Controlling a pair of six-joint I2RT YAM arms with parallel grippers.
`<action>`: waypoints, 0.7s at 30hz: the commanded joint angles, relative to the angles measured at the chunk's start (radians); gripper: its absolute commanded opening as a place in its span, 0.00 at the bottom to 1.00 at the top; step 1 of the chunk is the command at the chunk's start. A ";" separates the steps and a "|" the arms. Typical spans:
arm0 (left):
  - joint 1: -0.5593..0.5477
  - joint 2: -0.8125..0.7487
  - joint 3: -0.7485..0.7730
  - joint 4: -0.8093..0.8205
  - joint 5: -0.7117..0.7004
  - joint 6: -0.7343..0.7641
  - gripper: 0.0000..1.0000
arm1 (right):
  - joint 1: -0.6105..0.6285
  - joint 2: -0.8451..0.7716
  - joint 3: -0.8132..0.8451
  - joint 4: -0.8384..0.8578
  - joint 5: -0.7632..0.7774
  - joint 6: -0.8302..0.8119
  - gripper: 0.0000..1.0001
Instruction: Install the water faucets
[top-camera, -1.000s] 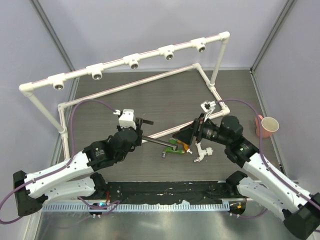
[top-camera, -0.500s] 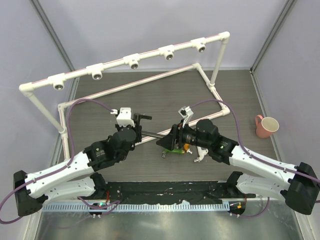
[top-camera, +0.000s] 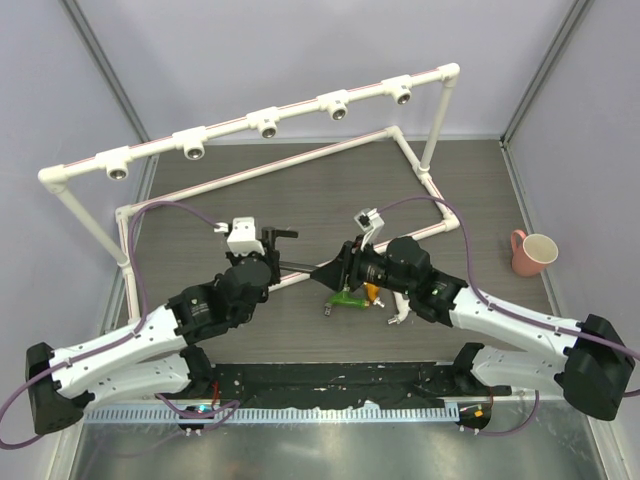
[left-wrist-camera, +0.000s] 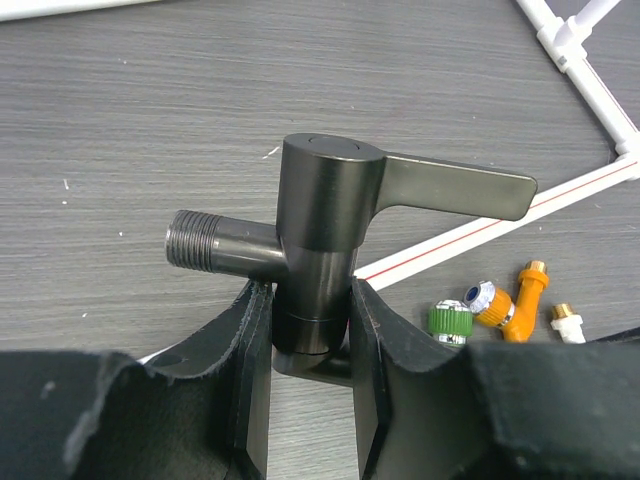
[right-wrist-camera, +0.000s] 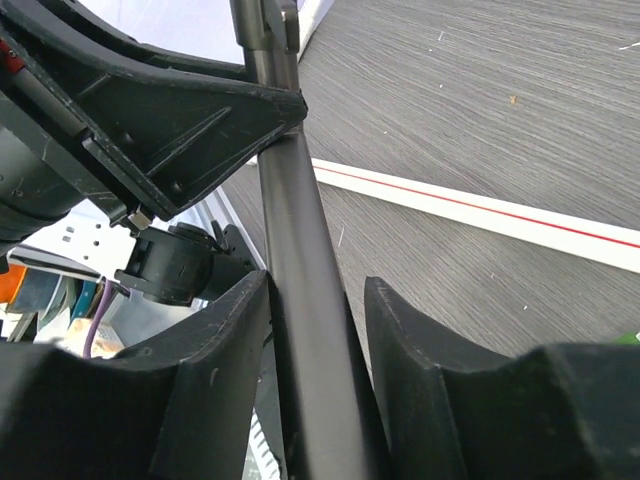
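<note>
My left gripper (left-wrist-camera: 310, 330) is shut on the body of the black faucet (left-wrist-camera: 320, 215), whose handle points right and threaded stub points left. The faucet's long tube (top-camera: 300, 268) runs from the left gripper (top-camera: 266, 264) to my right gripper (top-camera: 322, 273). In the right wrist view the tube (right-wrist-camera: 295, 270) lies between the right gripper's (right-wrist-camera: 315, 340) jaws, against the left finger (right-wrist-camera: 215, 370), with a thin gap to the other. The green (top-camera: 347, 299), orange (top-camera: 372, 293) and white (top-camera: 397, 315) faucets lie on the table below the right gripper. They also show as green (left-wrist-camera: 449, 321), orange (left-wrist-camera: 515, 305) and white (left-wrist-camera: 567, 322).
The white pipe frame (top-camera: 270, 125) with its row of tee sockets stands across the back, and its base rail (top-camera: 300, 165) runs along the table. A pink mug (top-camera: 533, 252) sits at the right edge.
The right arm has swung left from over the small faucets to the black faucet's tube, and its jaws have narrowed around it. The left gripper has kept its hold and lifted slightly.
</note>
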 joint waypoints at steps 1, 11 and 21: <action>-0.004 -0.035 0.000 0.151 -0.061 -0.060 0.00 | 0.011 0.012 0.038 0.116 0.002 0.024 0.45; -0.003 -0.042 0.016 0.123 -0.035 -0.034 0.28 | 0.013 -0.028 0.012 0.137 0.042 0.013 0.01; 0.035 -0.114 0.123 0.058 0.057 0.130 0.86 | -0.021 -0.201 0.038 -0.125 0.320 -0.102 0.01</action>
